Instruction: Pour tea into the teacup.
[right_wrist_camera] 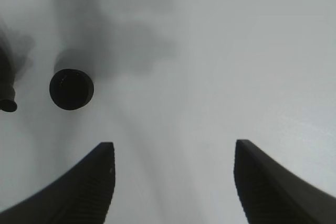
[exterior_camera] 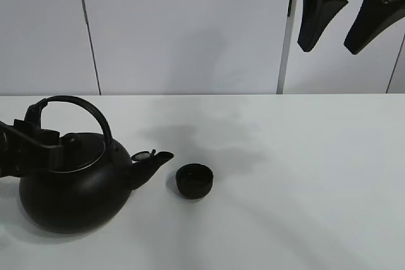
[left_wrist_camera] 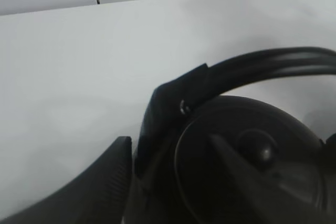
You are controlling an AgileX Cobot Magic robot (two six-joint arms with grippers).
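Note:
The big black kettle (exterior_camera: pixel 69 188) stands on the white table at the left, its spout pointing right. The teacup (exterior_camera: pixel 193 180), tiny, black and round, sits on the table just right of the spout tip, apart from it. The right wrist view also has the teacup (right_wrist_camera: pixel 72 88), seen from above. My left gripper (exterior_camera: pixel 38 140) is at the left foot of the kettle's arched handle (left_wrist_camera: pixel 262 69), its jaws on either side of the handle's bracket (left_wrist_camera: pixel 168 103). Dark on dark hides whether they press it. My right gripper (exterior_camera: pixel 345 20) hangs high at the back right, open and empty.
A white table (exterior_camera: pixel 304 175) runs to a pale panelled wall behind it. The kettle's lid (left_wrist_camera: pixel 262 150) with its knob sits in place.

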